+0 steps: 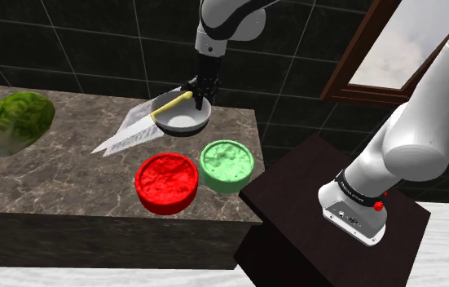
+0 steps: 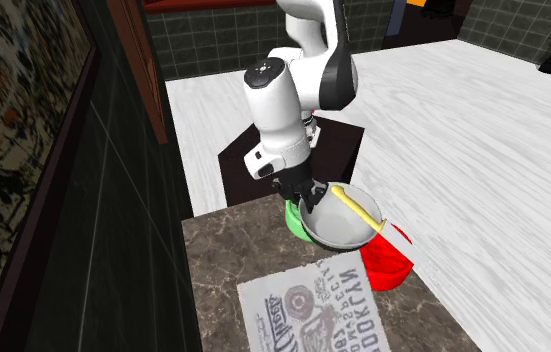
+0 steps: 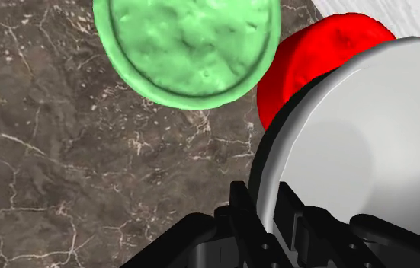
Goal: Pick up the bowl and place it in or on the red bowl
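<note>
Fingers [image 3: 242, 212] of the gripper [image 1: 202, 88] pinch the rim of the grey bowl [image 1: 183, 122] tight between them. The bowl hangs in the air over the counter [image 1: 59, 183], close to the red bowl [image 1: 165, 181] (a yellow stick [image 1: 171, 103] lies across its top). The red bowl sits near the counter's front edge, just beside a green bowl [image 1: 226, 163]. Both look bumpy inside. Bare counter lies between them and a leafy green lump [image 1: 19, 122].

My white arm [image 1: 414, 139], black at the tip

Glossy rounded white shells meet at dark joints; a small red dot [image 1: 377, 205] sits beside my dark base collar, and my two-finger claw [image 1: 200, 96] is all black.
</note>
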